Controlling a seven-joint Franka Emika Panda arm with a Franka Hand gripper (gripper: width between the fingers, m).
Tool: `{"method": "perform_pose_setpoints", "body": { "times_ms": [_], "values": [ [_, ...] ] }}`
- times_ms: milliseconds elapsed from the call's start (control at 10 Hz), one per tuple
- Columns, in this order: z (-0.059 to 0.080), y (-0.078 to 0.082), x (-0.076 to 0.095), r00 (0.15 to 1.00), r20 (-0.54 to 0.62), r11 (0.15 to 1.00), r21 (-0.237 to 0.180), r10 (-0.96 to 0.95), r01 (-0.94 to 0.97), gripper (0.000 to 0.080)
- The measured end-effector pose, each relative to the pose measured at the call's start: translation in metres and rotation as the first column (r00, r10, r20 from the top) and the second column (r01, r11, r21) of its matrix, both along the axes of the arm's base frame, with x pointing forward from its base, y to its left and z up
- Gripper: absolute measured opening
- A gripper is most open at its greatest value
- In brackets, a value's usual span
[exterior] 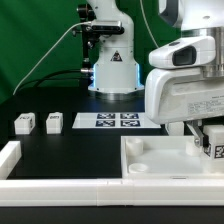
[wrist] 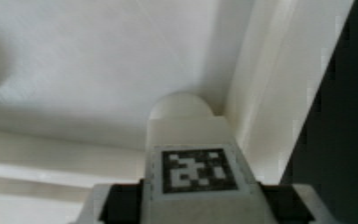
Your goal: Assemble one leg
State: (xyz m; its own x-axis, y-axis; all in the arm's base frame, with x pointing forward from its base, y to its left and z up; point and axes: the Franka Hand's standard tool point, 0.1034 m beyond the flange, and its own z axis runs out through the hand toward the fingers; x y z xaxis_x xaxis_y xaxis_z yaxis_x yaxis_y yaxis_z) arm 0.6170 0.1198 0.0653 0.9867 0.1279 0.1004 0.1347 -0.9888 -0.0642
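My gripper (exterior: 210, 140) is shut on a leg (wrist: 197, 150), a white block with a black-and-white marker on its face. In the wrist view the leg points down onto the big white tray-like piece (wrist: 87, 90), close to its raised rim. In the exterior view the held leg (exterior: 217, 150) shows just below the gripper at the exterior view's right, over the tray piece (exterior: 165, 158). Two more legs (exterior: 24, 124) (exterior: 54, 122) stand on the black table at the exterior view's left.
The marker board (exterior: 115, 121) lies flat at mid-table in front of the arm's base (exterior: 112, 75). A white rail (exterior: 10, 160) borders the table at the front and left. A green curtain hangs behind.
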Motion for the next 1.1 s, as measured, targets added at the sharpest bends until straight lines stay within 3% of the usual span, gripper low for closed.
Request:
{"method": "perform_pose_setpoints", "body": {
  "times_ms": [200, 400, 600, 800, 1100],
  "values": [
    [0.0000, 0.0001, 0.0004, 0.987, -0.007, 0.987, 0.021, -0.160, 0.160, 0.0292],
    [-0.0002, -0.0005, -0.0004, 0.885, -0.023, 0.883, 0.061, -0.465, 0.465, 0.0293],
    [0.0001, 0.0002, -0.0003, 0.752, -0.056, 0.749, 0.074, -0.656, 0.659, 0.0293],
    [-0.0001, 0.0020, -0.0010, 0.568, -0.092, 0.563, 0.076, -0.818, 0.823, 0.0293],
    [0.0007, 0.0049, -0.0013, 0.156, -0.164, 0.147, 0.064, -0.974, 0.987, 0.0294]
  ]
}}
